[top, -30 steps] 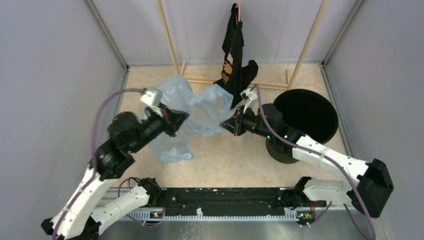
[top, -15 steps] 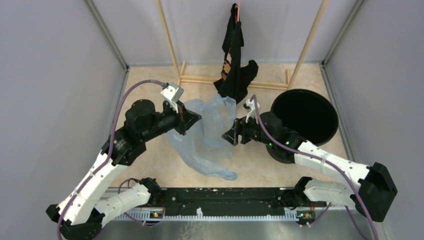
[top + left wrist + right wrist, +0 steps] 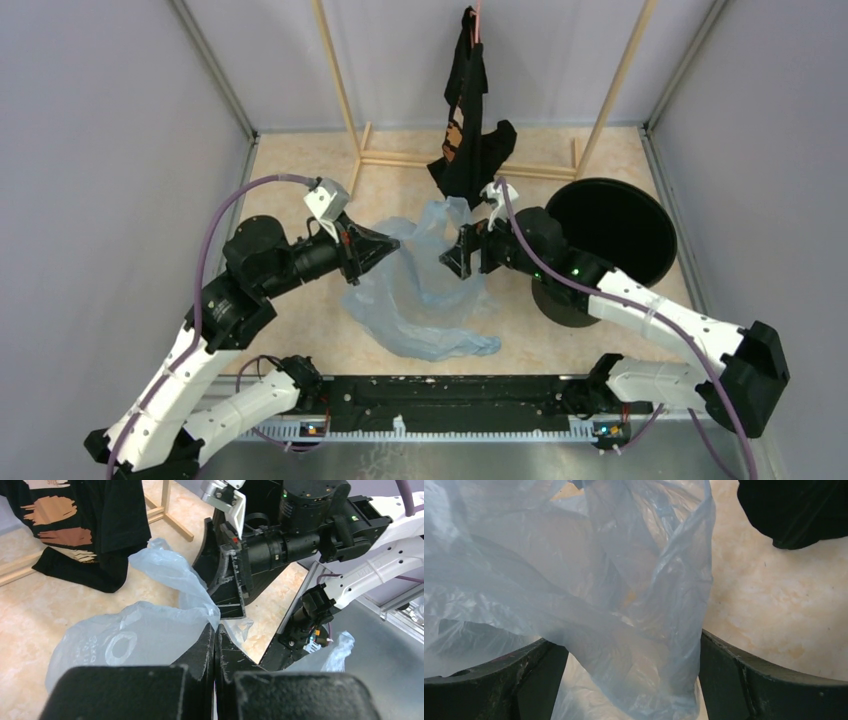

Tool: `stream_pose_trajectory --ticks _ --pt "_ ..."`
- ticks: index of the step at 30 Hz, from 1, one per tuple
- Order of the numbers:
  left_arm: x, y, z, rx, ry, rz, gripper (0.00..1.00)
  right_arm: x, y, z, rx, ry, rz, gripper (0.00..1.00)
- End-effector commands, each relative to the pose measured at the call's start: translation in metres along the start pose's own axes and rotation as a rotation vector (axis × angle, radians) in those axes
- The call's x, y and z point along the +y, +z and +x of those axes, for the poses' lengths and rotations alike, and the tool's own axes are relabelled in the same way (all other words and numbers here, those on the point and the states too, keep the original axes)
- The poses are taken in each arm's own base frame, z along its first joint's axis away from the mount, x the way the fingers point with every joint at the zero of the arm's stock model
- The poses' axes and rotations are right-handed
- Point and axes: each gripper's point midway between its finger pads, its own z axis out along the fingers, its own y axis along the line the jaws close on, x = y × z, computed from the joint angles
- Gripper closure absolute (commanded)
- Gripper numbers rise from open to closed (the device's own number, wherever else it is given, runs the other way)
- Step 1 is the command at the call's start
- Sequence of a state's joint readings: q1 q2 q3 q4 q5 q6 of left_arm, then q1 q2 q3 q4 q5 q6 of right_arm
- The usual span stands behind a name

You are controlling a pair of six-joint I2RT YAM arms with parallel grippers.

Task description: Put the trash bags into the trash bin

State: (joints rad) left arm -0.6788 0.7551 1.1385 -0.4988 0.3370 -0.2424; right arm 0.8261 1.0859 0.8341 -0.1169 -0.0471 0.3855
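Observation:
The light-blue translucent trash bag [image 3: 425, 295] hangs from my left gripper [image 3: 392, 243] and trails down onto the table toward the near edge. In the left wrist view the jaws of my left gripper [image 3: 216, 630] are pressed together on the bag's [image 3: 140, 635] film. My right gripper [image 3: 452, 258] faces it from the right, open. In the right wrist view the bag [image 3: 624, 580] drapes loosely between the spread fingers of my right gripper [image 3: 626, 647]. The round black trash bin [image 3: 662, 225] stands at the right, behind the right arm.
A black garment with orange print [image 3: 470, 120] hangs from a wooden rack [image 3: 345, 95] at the back, its hem resting on the table close behind the bag. Grey walls close in left and right. The arms' base rail [image 3: 450, 400] runs along the near edge.
My right gripper has opened and let go of the bag. The bag has sagged and spread toward the near edge. The left gripper stays shut on it.

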Motion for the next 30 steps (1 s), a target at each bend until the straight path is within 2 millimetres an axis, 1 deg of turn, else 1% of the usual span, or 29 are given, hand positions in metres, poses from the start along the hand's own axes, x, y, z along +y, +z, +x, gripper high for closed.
stream_pose_trajectory --ticks 1,2,3,4,5,6,7,8,11,13,14,19,21,23,24,25,26,30 --pt "-0.007 0.007 -0.010 -0.069 -0.007 0.051 1.00 0.021 0.015 -0.023 -0.027 0.025 -0.083 0.16" --pt "-0.005 0.007 -0.010 -0.071 -0.017 0.042 1.00 0.027 0.016 -0.025 -0.028 0.039 -0.107 0.23" --pt "-0.002 0.008 -0.010 -0.073 -0.027 0.023 1.00 0.032 0.017 -0.028 -0.031 0.053 -0.129 0.34" --pt "0.002 0.008 -0.010 -0.074 -0.041 -0.005 1.00 0.038 0.015 -0.032 -0.041 0.061 -0.152 0.48" --pt "0.008 0.007 -0.006 -0.064 -0.059 -0.038 1.00 0.043 0.013 -0.034 -0.047 0.070 -0.177 0.65" --pt "0.013 0.007 -0.002 -0.057 -0.076 -0.069 1.00 0.048 0.009 -0.042 -0.076 0.077 -0.200 0.83" --pt "0.019 0.008 0.003 -0.046 -0.087 -0.097 1.00 0.052 0.005 -0.047 -0.097 0.087 -0.214 0.96" --pt "0.023 0.008 0.009 -0.028 -0.094 -0.120 1.00 0.054 0.001 -0.051 -0.114 0.098 -0.225 1.00" --pt "0.036 0.004 0.023 0.021 -0.106 -0.191 1.00 0.060 -0.009 -0.061 -0.151 0.127 -0.251 1.00" --pt "0.038 -0.002 0.026 0.020 -0.104 -0.209 1.00 0.065 -0.015 -0.064 -0.160 0.135 -0.270 1.00" --pt "0.038 -0.005 0.025 0.014 -0.101 -0.216 0.97 0.065 -0.017 -0.065 -0.163 0.137 -0.273 1.00" --pt "0.049 -0.012 0.026 0.018 -0.082 -0.281 0.58 0.067 -0.021 -0.068 -0.170 0.135 -0.277 1.00" --pt "0.053 -0.013 0.027 0.033 -0.078 -0.306 0.39 0.072 -0.020 -0.068 -0.161 0.131 -0.302 1.00" --pt "0.054 -0.010 0.025 0.038 -0.075 -0.311 0.22 0.074 -0.019 -0.068 -0.153 0.130 -0.313 1.00" --pt "0.053 -0.008 0.023 0.033 -0.078 -0.301 0.12 0.075 -0.018 -0.067 -0.146 0.130 -0.317 1.00" --pt "0.051 -0.005 0.019 0.024 -0.081 -0.290 0.04 0.075 -0.017 -0.066 -0.142 0.129 -0.321 1.00" --pt "0.050 -0.002 0.016 0.015 -0.088 -0.282 0.02 0.076 -0.017 -0.066 -0.139 0.129 -0.326 1.00" --pt "0.045 0.006 -0.002 -0.037 -0.121 -0.258 0.01 0.079 -0.015 -0.063 -0.128 0.126 -0.338 1.00"
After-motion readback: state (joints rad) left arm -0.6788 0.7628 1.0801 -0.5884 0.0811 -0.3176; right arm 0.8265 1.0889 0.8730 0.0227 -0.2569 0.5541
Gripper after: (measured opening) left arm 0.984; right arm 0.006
